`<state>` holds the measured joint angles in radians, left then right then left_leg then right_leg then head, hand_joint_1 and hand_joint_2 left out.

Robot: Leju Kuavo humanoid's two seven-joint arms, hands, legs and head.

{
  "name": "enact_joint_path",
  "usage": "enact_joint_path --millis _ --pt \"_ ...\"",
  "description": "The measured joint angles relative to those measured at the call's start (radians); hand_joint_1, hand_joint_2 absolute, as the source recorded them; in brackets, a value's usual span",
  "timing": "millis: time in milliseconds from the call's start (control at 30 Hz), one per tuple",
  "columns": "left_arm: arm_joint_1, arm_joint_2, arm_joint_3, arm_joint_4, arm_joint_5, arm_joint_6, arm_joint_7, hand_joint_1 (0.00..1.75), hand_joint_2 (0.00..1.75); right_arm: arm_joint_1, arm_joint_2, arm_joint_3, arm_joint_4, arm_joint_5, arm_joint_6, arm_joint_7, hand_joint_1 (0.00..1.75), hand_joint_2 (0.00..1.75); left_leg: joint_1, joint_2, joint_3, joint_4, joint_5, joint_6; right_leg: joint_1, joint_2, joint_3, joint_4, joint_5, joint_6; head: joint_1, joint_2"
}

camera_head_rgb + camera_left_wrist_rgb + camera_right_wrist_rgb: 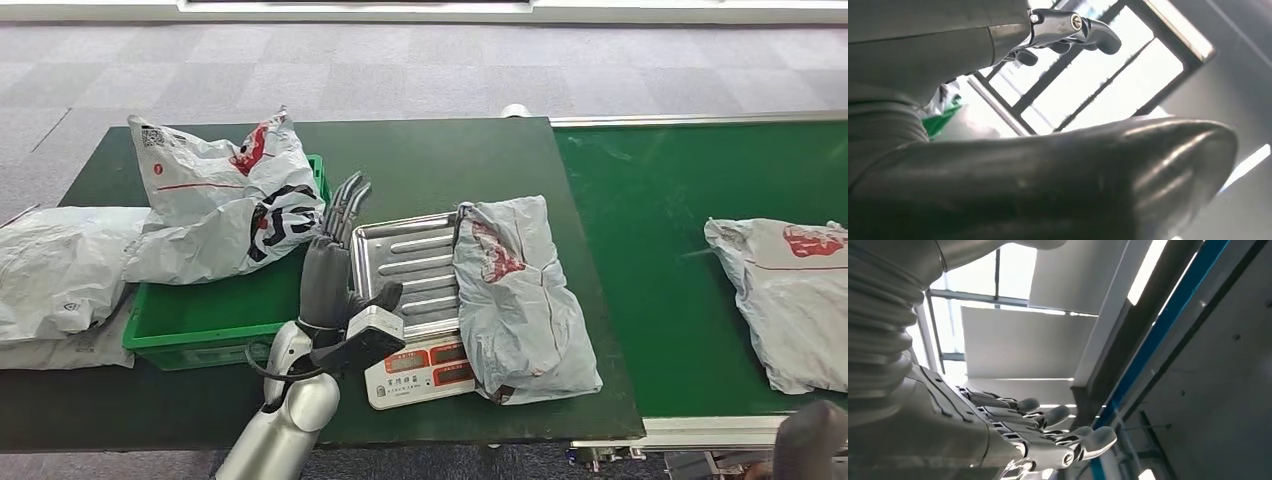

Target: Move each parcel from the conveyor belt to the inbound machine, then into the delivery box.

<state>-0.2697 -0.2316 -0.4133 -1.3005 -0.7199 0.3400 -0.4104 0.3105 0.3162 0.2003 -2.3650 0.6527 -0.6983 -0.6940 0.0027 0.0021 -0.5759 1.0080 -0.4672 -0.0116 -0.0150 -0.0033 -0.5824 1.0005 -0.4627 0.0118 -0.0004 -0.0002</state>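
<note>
From our head we look down over the desk (450,160); both wrist cameras sit close behind their hands, facing ceiling windows.

Five parcels (520,295) (790,300) (225,200) (55,270); one green bin (215,315); one scale (415,300); one belt (680,200)

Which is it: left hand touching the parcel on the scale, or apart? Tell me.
Apart. The head view shows bare scale tray between the left hand and the parcel.
</note>
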Motion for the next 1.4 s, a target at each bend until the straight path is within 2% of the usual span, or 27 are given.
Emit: enact_joint_path --millis 67,200,500,733,1200,1333,1400 --pt "-0.036 0.004 -0.018 0.042 -0.030 -0.080 0.015 0.00 1.75 0.000 0.000 -0.001 0.002 -0.021 0.000 -0.002 0.00 1.75 0.000 0.000 0.000 0.000 0.000 0.000 0.000 0.000 0.000 0.000 0.000 0.000 0.000 0.000" --pt "-0.124 0.008 -0.077 0.177 -0.095 -0.223 0.037 0.00 1.75 0.000 0.000 -0.001 0.004 -0.029 0.001 -0.003 0.00 1.75 0.000 0.000 0.000 0.000 0.000 0.001 0.000 0.000 0.001 0.000 0.001 0.000 0.000 0.000" --pt "-0.239 0.010 -0.179 0.464 -0.085 -0.391 -0.015 0.00 1.75 -0.005 0.000 -0.001 0.046 -0.050 0.001 -0.003 0.00 1.75 0.000 0.000 0.000 0.000 0.001 0.000 0.000 0.000 0.001 0.000 0.001 0.000 0.000 0.000" --pt "-0.286 0.010 -0.216 0.566 -0.057 -0.424 -0.035 0.00 1.75 -0.008 0.000 -0.001 0.074 -0.053 0.001 -0.003 0.00 1.75 0.000 0.000 0.000 0.000 0.001 0.000 0.000 0.000 0.001 0.001 0.001 0.000 0.000 0.000" --pt "-0.346 0.008 -0.269 0.632 -0.015 -0.466 -0.039 0.00 1.75 -0.010 0.000 -0.001 0.093 -0.053 0.001 -0.003 0.00 1.75 0.000 0.000 0.000 0.000 0.001 0.000 0.000 0.000 0.001 0.001 0.001 0.000 0.000 0.000" --pt "-0.351 0.004 -0.274 0.643 -0.002 -0.463 -0.040 1.75 1.75 -0.010 -0.001 -0.001 0.096 -0.053 0.001 -0.003 0.00 1.75 0.000 0.000 0.000 0.000 0.001 0.000 0.000 0.000 0.001 0.001 0.001 0.000 0.000 0.000" --pt "-0.354 0.002 -0.277 0.646 0.011 -0.454 -0.041 1.75 1.75 -0.010 -0.001 -0.001 0.097 -0.053 0.001 -0.003 0.00 1.75 0.000 0.000 0.000 0.000 0.001 0.000 0.000 0.000 0.001 0.001 0.001 0.000 0.000 0.000"
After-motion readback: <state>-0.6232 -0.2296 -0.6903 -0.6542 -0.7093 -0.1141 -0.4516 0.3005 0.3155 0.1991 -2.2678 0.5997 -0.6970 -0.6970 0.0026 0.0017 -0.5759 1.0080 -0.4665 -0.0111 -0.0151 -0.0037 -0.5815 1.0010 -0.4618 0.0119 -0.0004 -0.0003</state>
